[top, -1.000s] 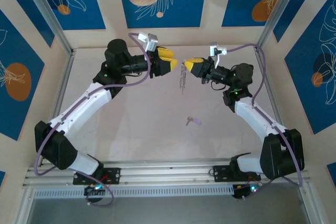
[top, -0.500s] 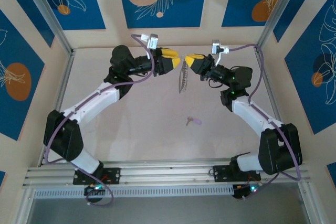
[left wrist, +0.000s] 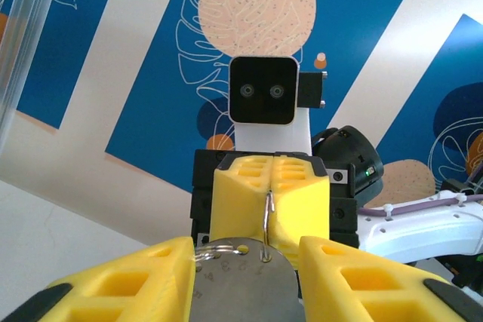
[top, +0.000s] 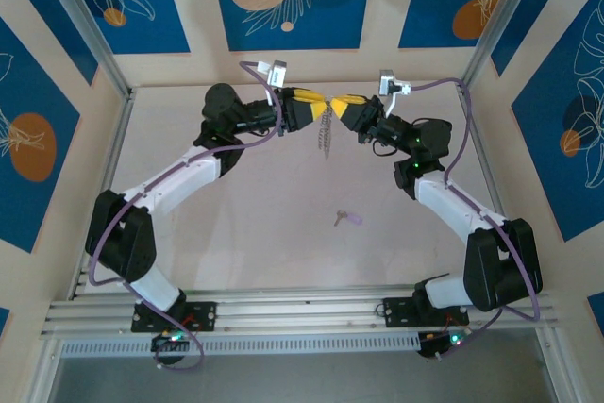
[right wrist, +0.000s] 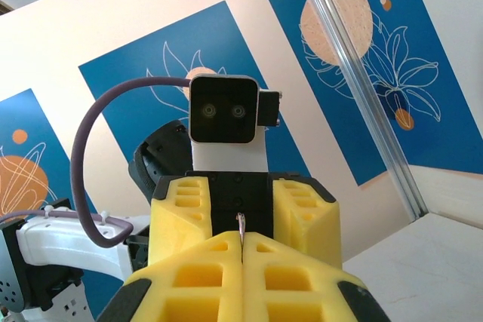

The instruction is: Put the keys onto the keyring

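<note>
Blue-panel walls (top: pixel 293 7) behind; right hand (top: pixel 337 109) pinched the keyring (top: pixel 327 134) tight, left hand (top: pixel 319 109) straddled it, couldn't tell if gripping. Figured: clamp squarely before right let go.

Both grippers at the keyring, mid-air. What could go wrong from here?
1. The right gripper pinches just a thin wire of the keyring. A tug from the left gripper, which flanks the round metal tag, could pull it free and drop it.
2. The key lies on the table, apart from both grippers. With both busy on the ring, nothing is free to fetch it.
</note>
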You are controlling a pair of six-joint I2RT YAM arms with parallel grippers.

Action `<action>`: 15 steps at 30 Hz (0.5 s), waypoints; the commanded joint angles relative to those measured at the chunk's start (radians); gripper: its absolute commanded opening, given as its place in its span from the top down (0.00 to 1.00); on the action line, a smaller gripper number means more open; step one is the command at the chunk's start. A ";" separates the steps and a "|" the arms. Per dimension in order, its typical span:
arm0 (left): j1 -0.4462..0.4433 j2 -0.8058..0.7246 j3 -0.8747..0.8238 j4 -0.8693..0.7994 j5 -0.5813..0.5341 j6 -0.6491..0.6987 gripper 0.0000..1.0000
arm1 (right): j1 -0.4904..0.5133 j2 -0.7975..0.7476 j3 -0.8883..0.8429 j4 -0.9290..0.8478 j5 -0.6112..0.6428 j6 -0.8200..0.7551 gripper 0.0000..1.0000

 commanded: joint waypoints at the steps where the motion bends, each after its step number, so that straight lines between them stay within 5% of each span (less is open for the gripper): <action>1: 0.006 0.012 0.037 0.070 0.025 -0.022 0.63 | 0.008 0.010 0.033 0.050 0.030 0.011 1.00; 15: -0.007 0.038 0.057 0.092 0.047 -0.043 0.72 | 0.013 0.012 0.033 0.057 0.031 0.014 1.00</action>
